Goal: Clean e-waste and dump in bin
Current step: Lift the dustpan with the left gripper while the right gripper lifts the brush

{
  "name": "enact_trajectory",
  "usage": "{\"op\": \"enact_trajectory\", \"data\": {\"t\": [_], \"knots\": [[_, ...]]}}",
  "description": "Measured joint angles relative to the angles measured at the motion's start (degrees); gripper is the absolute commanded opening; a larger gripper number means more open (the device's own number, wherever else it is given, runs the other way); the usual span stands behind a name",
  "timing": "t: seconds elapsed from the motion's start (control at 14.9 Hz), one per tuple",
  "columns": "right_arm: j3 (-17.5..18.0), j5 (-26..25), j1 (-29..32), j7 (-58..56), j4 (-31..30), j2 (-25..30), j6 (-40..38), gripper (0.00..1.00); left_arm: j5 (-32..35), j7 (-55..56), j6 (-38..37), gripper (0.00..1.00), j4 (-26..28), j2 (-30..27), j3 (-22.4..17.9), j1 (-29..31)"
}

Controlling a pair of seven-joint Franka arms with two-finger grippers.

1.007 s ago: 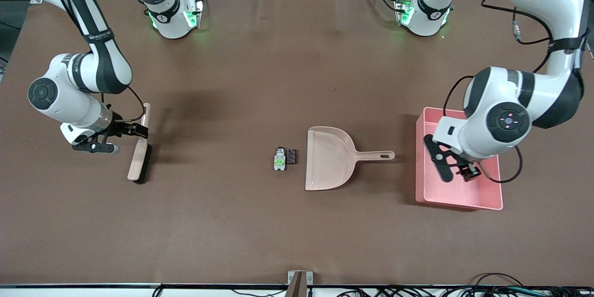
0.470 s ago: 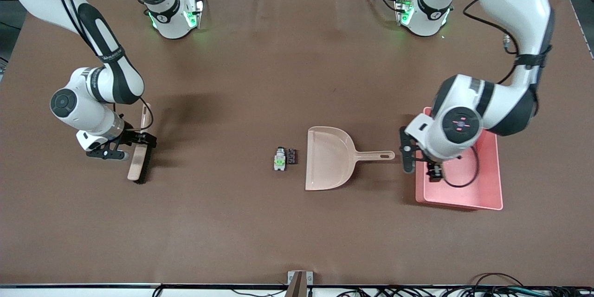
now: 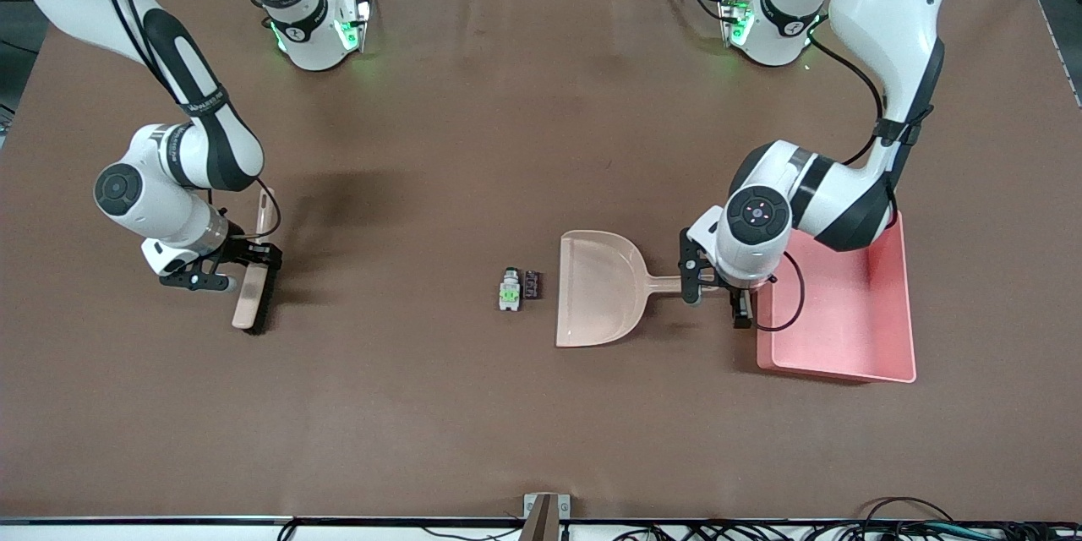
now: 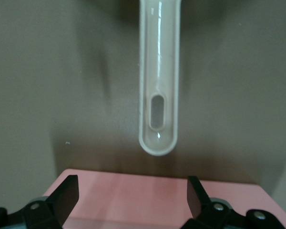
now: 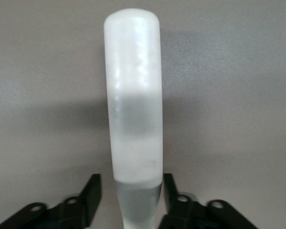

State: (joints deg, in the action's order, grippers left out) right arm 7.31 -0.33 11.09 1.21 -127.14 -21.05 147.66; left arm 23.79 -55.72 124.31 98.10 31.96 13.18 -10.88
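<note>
The e-waste lies mid-table: a grey-white part with a green patch (image 3: 509, 291) and a smaller black block (image 3: 532, 284), just beside the open mouth of the beige dustpan (image 3: 600, 287). The pink bin (image 3: 845, 330) stands toward the left arm's end. My left gripper (image 3: 714, 292) is open and empty, low over the bin's edge at the end of the dustpan handle (image 4: 158, 95); its fingers (image 4: 66, 195) do not touch the handle. My right gripper (image 3: 252, 260) is closing, straddling the brush handle (image 5: 133, 119) with small gaps on both sides.
The brush (image 3: 252, 296) lies on the brown table toward the right arm's end, bristles down along the long edge facing the middle of the table. The bin's wall (image 4: 152, 191) fills the space between the left gripper's fingers.
The left gripper has swung from over the bin's inside to its edge at the dustpan handle's end. The right gripper was already over the brush handle a second ago and has since come down and begun closing.
</note>
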Motion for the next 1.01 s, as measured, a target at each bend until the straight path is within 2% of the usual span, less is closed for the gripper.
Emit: {"op": "enact_trajectory", "data": {"t": [0.13, 0.27, 0.47, 0.74, 1.01], "knots": [[0.0, 0.0, 0.01, -0.75, 0.51, 0.0, -1.68, 0.15, 0.68, 2.07, 0.73, 0.99, -0.65, 1.47, 0.02, -0.29], [0.0, 0.0, 0.01, -1.21, 2.12, 0.01, -5.68, 0.05, 0.96, 3.82, 1.04, 0.99, -1.11, 2.41, 0.03, -1.39], [0.21, 0.0, 0.01, -1.59, 5.02, 0.02, -10.51, 0.02, 1.01, 4.8, 1.04, 0.99, -1.58, 3.17, 0.02, -2.99], [1.07, 0.01, -0.62, -1.64, 6.44, 0.05, -11.26, 0.02, 1.02, 6.62, 1.08, 0.99, -3.97, 4.76, 0.02, -4.46], [1.51, 3.34, -4.14, 0.18, 7.77, 0.31, -11.27, 0.01, 1.02, 8.66, 1.15, 0.88, -5.29, 6.91, 0.05, -5.57]]}}
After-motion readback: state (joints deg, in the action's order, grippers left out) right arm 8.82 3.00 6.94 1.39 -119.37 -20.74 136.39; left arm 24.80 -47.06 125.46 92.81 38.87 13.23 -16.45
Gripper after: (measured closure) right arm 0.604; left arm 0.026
